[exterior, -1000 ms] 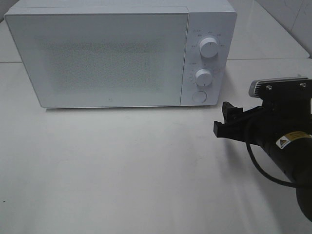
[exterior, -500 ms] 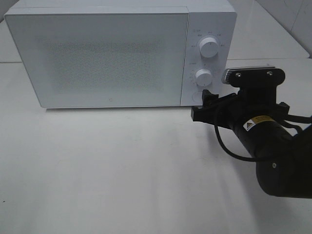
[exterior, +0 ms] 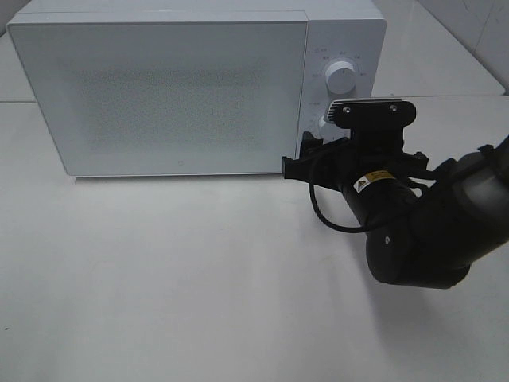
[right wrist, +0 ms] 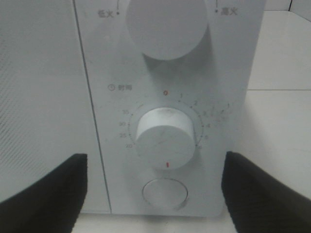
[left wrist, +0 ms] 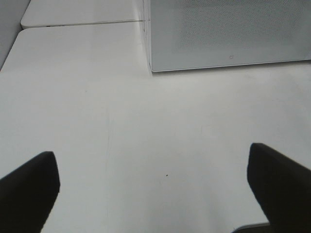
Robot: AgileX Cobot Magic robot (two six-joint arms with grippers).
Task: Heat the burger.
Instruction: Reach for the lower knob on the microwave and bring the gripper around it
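burger out of sight, microwave [exterior: 175,95] shut.
left pincer [left wrist: 151,162] gapes wide over the tabletop [left wrist: 121,97]. burger probably inside, unconfirmed. right pincer [right wrist: 155,162] spread wide either side of the timer knob [right wrist: 164,138]. burger should be light, soft, layers prone to slide: hold gently across the bun sides.

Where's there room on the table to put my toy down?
The white table in front of the microwave door is bare, from the left edge across to the middle. The patch ahead of the left gripper is bare too. It's crowded on the right, where the right gripper and its arm sit in front of the timer dial.
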